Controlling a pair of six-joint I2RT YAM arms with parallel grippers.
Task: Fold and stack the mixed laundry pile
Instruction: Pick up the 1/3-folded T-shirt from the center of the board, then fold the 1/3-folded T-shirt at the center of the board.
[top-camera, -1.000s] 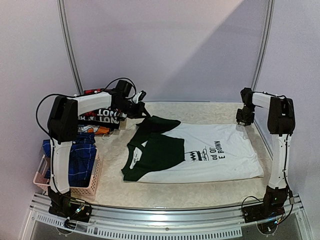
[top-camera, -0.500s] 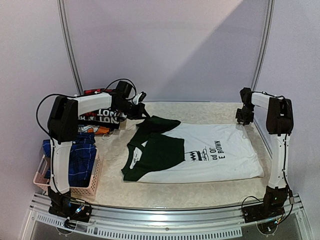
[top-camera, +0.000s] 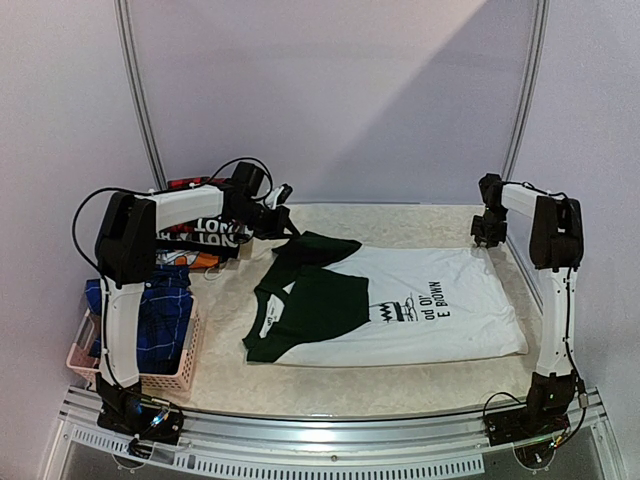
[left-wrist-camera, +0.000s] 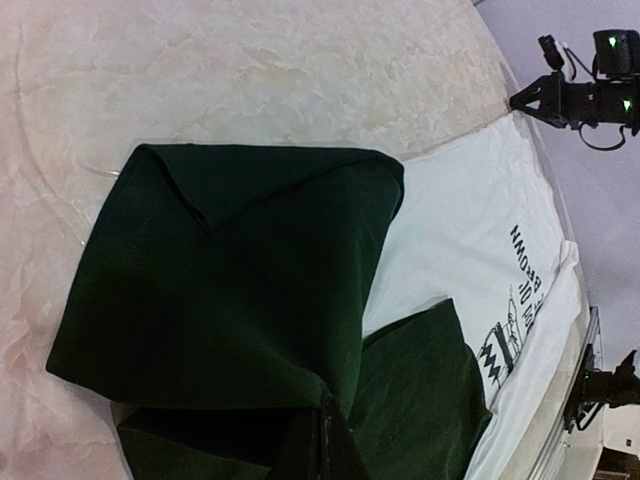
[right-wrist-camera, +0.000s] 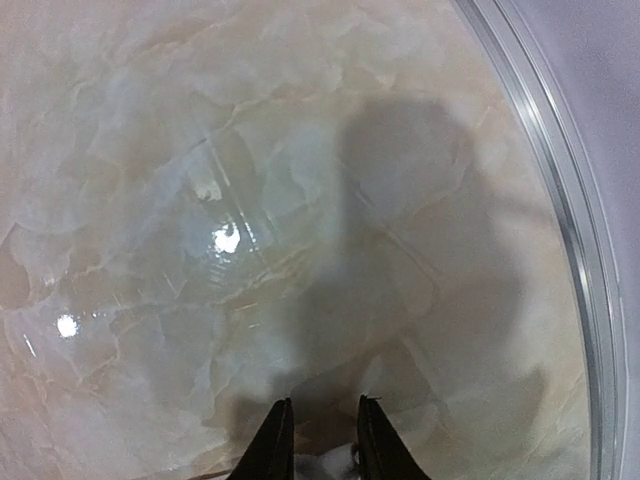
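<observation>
Two grippers attend one garment. Left gripper is clamped on the dark green sleeve of the white T-shirt, which is spread mid-worktop. Right gripper stands narrow at the far right corner, and its grip cannot be told. Folding is barely begun. Blue plaid pieces lie unfolded in the pink basket at the left edge.

"BROWN" on white tee; rest illeg.
</observation>
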